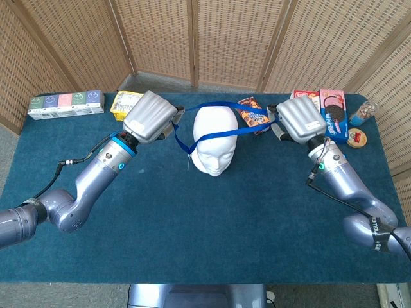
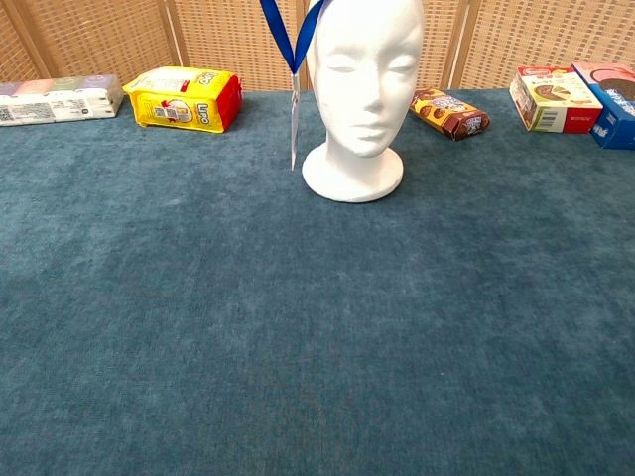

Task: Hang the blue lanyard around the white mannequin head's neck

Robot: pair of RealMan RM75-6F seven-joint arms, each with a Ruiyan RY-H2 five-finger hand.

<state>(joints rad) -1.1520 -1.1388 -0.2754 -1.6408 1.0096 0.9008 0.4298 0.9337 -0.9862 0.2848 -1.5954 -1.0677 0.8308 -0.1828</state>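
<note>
Presently catalogued, largest first: a blue-carpeted tabletop [image 1: 192,218] backed by a folding wicker screen [image 1: 225,38]; two grey arms reaching in from either side; a white mannequin head [image 1: 215,142] standing upright on its round base near the middle of the far half; the left hand [image 1: 149,116], raised just left of the head with its back to the camera, holding one end of the loop, the fingers themselves partly visible; the right hand [image 1: 300,121], raised to the right of the head, likewise holding the other end with its fingers partly in view; the blue lanyard [image 1: 221,133], stretched taut between both hands, one strand passing behind the crown and one across the top of the forehead, so that the loop sits around the top of the skull and not yet at the neck. In the chest view the lanyard's left bend hangs in a V beside the head, with a pale badge [image 2: 294,134] dangling beside the base. Lesser items along the far edge: a yellow packet [image 2: 182,98], a row of small boxes [image 1: 65,104], a brown biscuit pack [image 2: 449,112], and cartons at far right [image 2: 573,97]. Step in hand, by judgement: lowering the spread loop over the head. The next move calls for both hands to descend together, keeping the loop wide enough to clear the face, then release at the neck.
</note>
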